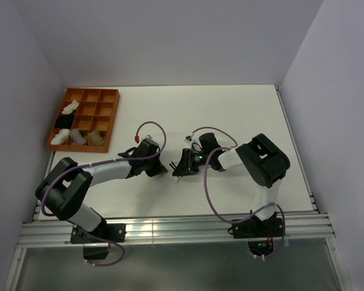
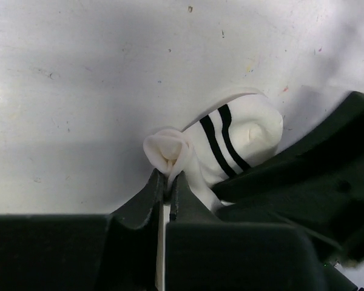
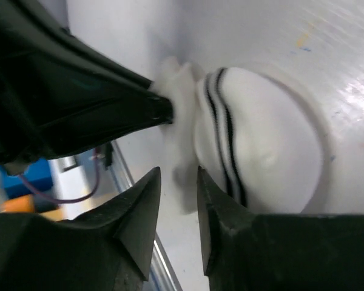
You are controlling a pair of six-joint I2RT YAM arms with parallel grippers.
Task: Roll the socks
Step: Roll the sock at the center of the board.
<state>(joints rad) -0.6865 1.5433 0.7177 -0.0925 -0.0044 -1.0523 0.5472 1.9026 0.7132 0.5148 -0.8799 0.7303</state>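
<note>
On the table (image 1: 230,109), left hand (image 2: 170,179) pinches edge of striped sock (image 2: 236,142).

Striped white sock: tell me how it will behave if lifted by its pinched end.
Probably floppy: the striped white sock is soft fabric, twisted where the left hand pinches it, so the rest would likely sag. Likely light for its bulk. The rounded bundle may unroll, since nothing visibly secures it.

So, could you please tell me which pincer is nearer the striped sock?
Left: the left pincer is shut on the striped sock's rolled end; the right pincer is open just beside it.
</note>
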